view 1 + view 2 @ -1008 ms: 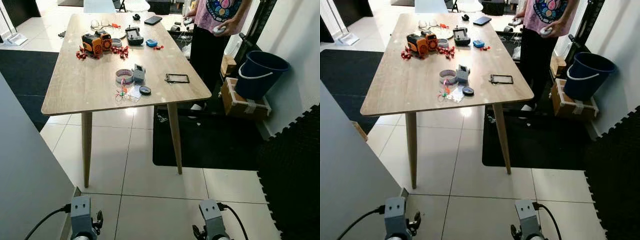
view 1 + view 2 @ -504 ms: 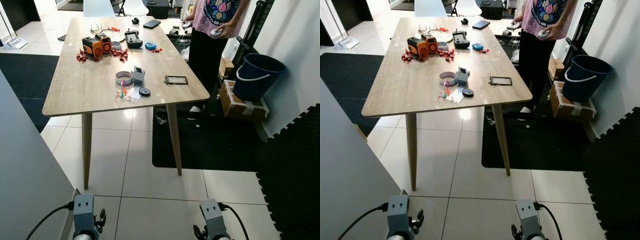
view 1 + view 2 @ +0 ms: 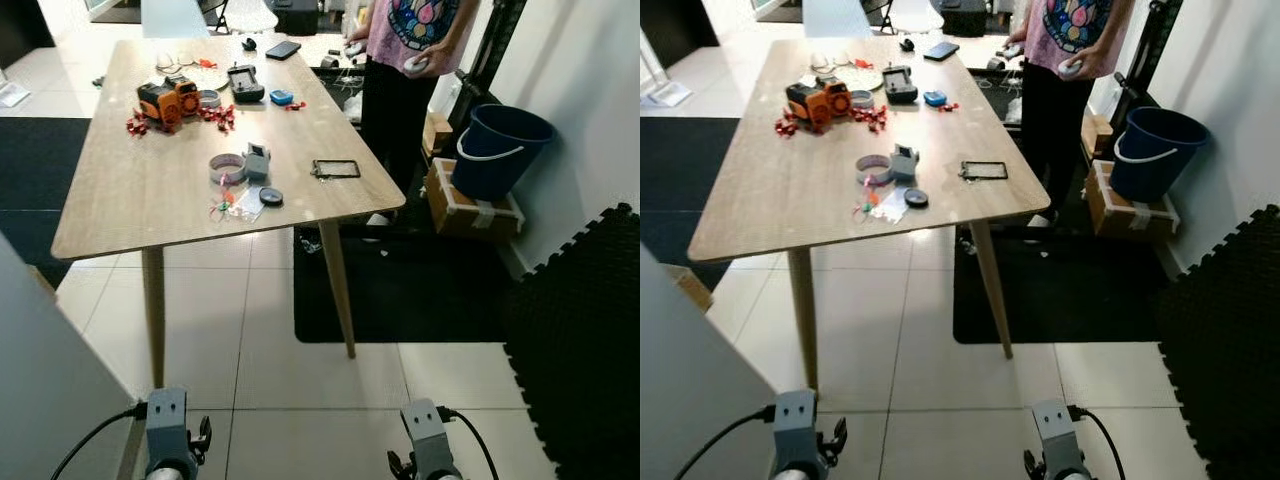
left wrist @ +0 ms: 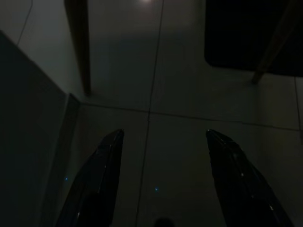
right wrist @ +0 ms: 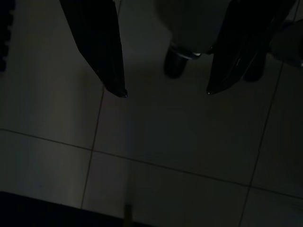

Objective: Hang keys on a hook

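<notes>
On the wooden table [image 3: 130,200], near its front edge, lies a small colourful bunch [image 3: 222,205] beside a clear bag; it may be the keys, but it is too small to tell. Both arms hang low over the tiled floor, the left wrist [image 3: 167,440] and the right wrist [image 3: 425,445] at the bottom of the eye views. In the dark left wrist view, my left gripper [image 4: 163,135] is open above the tiles, near a table leg. My right gripper [image 5: 165,93] is open too, with nothing between its fingers.
A tape roll [image 3: 227,167], an orange device [image 3: 165,100], a black frame [image 3: 335,169] and a phone [image 3: 283,49] lie on the table. A person [image 3: 400,60] stands at its far right. A blue bucket [image 3: 500,150] rests on a box. A white panel [image 3: 40,370] is close on the left.
The whole picture has shifted, so the camera has moved: the table now sits further left in view. Things on the table keep their places, but both hanging arms have moved.
</notes>
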Motion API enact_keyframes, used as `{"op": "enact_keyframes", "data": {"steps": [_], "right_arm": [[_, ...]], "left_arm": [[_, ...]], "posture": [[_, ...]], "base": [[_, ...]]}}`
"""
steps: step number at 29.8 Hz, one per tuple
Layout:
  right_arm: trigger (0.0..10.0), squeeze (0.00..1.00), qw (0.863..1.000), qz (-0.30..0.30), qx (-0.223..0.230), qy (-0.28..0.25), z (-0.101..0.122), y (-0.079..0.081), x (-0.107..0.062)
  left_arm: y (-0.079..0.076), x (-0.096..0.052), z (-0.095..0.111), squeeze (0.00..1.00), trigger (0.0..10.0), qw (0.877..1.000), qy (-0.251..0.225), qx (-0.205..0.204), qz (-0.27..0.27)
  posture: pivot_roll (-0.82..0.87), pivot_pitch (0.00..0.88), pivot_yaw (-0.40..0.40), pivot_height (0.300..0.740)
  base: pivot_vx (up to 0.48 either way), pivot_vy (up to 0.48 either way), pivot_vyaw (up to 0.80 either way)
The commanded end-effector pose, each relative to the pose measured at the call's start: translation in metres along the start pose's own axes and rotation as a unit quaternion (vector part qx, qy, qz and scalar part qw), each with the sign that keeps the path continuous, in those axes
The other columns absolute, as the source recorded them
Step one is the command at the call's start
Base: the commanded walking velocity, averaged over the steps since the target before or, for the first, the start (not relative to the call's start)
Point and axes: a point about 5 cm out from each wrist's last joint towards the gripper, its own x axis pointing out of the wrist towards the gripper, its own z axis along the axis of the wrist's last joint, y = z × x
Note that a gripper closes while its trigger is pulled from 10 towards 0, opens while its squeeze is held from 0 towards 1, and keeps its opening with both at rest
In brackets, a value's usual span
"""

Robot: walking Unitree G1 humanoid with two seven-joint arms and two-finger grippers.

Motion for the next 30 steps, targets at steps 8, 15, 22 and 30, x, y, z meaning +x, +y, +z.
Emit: {"op": "enact_keyframes", "data": {"steps": [8, 15, 22, 30], "right_arm": [[10.0, 0.0, 1.0, -0.003, 0.003, 0.008, -0.0049, -0.001, -0.0017], [10.0, 0.0, 1.0, -0.001, 0.003, 0.006, -0.0039, -0.0005, -0.0013], [10.0, 0.0, 1.0, 0.0, 0.002, 0.006, -0.0036, 0.0, -0.0012], [10.0, 0.0, 1.0, 0.0, 0.001, 0.006, -0.0036, -0.0002, -0.0012]], "left_arm": [[-0.0003, -0.0024, -0.0047, 0.0, 10.0, 1.0, 0.006, -0.005, 0.003], [0.0006, -0.0027, -0.0049, 0.0, 10.0, 1.0, 0.006, -0.005, 0.005], [0.001, -0.0031, -0.0054, 0.0, 10.0, 1.0, 0.006, -0.006, 0.006], [0.0015, -0.0037, -0.0059, 0.0, 10.0, 1.0, 0.005, -0.008, 0.008]], "posture": [[0.05, 0.072, -0.021, 0.74], [0.05, 0.072, -0.022, 0.74], [0.05, 0.074, -0.024, 0.74], [0.06, 0.079, -0.026, 0.74]], "base": [[0.311, 0.0, 0.0], [0.302, 0.0, 0.0], [0.295, 0.0, 0.0], [0.29, 0.0, 0.0]]}}
